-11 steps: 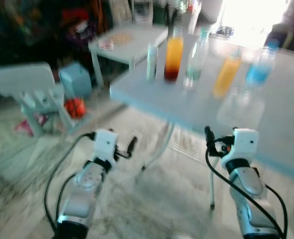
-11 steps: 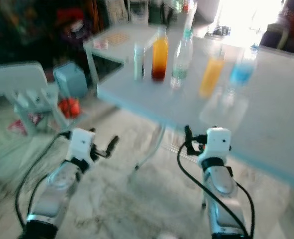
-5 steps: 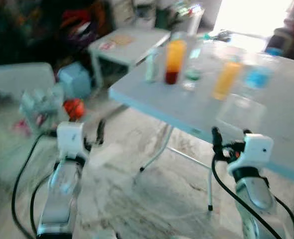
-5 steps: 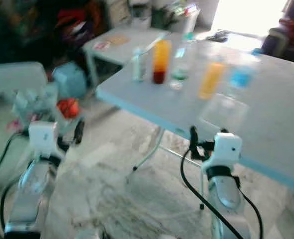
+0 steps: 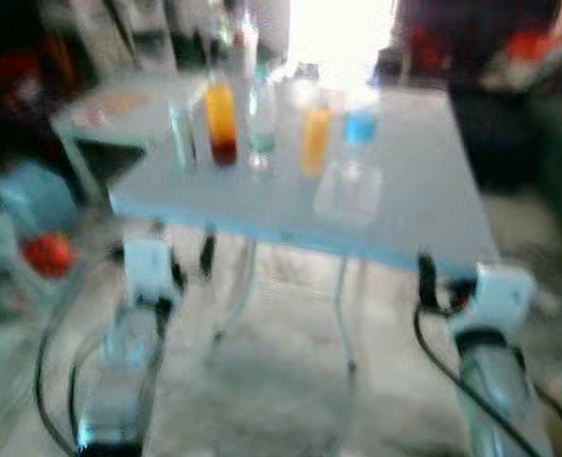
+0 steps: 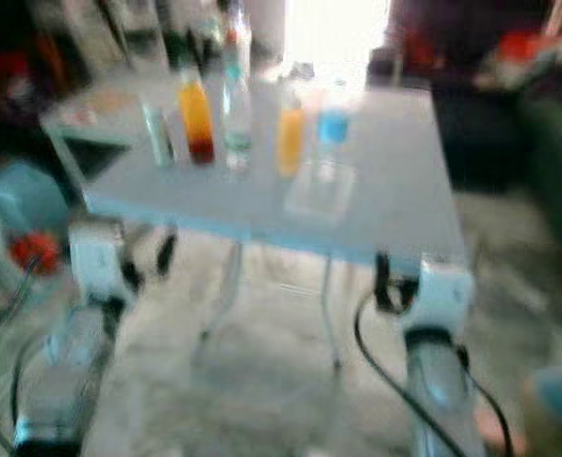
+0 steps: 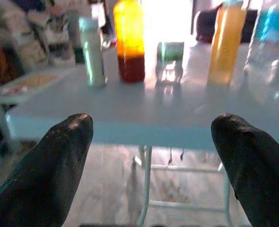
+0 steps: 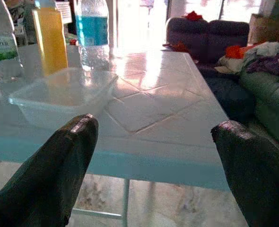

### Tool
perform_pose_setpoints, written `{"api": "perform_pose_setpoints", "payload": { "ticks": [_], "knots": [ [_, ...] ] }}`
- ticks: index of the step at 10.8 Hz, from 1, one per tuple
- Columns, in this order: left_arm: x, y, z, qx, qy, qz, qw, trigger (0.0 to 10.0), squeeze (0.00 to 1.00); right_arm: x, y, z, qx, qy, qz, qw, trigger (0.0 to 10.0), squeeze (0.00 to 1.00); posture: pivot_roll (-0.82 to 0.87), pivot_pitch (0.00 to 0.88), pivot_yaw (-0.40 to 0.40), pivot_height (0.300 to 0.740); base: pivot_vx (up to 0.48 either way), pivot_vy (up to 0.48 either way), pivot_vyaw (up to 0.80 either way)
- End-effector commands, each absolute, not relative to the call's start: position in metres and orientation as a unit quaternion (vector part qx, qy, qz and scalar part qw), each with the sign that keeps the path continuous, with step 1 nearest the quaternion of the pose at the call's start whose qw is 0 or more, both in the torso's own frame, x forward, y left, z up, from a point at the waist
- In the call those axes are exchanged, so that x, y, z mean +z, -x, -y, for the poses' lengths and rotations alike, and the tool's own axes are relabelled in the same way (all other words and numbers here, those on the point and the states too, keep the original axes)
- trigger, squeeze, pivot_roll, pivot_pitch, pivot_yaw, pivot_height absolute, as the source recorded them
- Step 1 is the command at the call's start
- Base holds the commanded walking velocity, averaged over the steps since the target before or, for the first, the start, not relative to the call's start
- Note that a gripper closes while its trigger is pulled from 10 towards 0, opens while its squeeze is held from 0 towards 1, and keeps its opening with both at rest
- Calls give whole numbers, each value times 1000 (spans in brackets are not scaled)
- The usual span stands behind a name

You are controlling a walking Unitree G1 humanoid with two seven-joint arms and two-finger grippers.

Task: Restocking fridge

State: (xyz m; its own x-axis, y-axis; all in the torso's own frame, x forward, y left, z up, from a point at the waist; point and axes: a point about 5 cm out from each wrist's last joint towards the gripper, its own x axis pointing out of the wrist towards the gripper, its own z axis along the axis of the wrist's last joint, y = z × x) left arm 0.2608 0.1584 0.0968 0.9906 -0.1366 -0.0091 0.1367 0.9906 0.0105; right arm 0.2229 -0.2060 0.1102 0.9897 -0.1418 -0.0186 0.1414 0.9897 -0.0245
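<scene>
Orange and red liquid fills the tall juice bottle (image 7: pixel 129 40) that stands on the pale blue counter (image 5: pixel 414 214), and around it we see the rest of what we take to be the fridge stock: a slim pale green bottle (image 7: pixel 91 52) beside it, a clear water bottle with a green label (image 8: pixel 1 45), an orange drink bottle (image 8: pixel 50 40), a clear water bottle with a blue label (image 8: pixel 92 35) and, nearer our edge of the counter, an empty clear plastic container (image 8: pixel 64 94). All of them stand upright and apart from one another, and none is in our grasp. Our left hand (image 7: pixel 149 156) is held low in front of the counter's edge with its fingers (image 7: pixel 59 161) spread wide and nothing between them; our right hand (image 8: pixel 153 161) is likewise spread and empty, facing the container and the bottles behind it. The head views are blurred, so small details on the counter are hard to tell. We judge the restocking has barely begun: every item is still to be picked up and carried, and we see no fridge to put them in yet.
</scene>
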Motion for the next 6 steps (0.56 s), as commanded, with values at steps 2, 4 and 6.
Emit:
{"api": "perform_pose_setpoints", "payload": {
  "ticks": [2, 4, 6],
  "knots": [
    [96, -262, -164, -58, -12, -10, 998, 10000, 0, 114, -226, 200, -62, 10, -3, 998, 10000, 0, -29, 0, -2, 740, 0, 0, 0],
    [95, -261, -162, -59, -14, -12, 998, 10000, 0, 115, -227, 198, -54, 14, -3, 998, 10000, 0, -31, 0, -2, 740, 0, 0, 0],
    [92, -258, -164, -59, -19, -16, 998, 10000, 0, 117, -227, 195, -44, 31, 2, 999, 10000, 0, -30, 0, -2, 740, 0, 0, 0]
  ]
}}
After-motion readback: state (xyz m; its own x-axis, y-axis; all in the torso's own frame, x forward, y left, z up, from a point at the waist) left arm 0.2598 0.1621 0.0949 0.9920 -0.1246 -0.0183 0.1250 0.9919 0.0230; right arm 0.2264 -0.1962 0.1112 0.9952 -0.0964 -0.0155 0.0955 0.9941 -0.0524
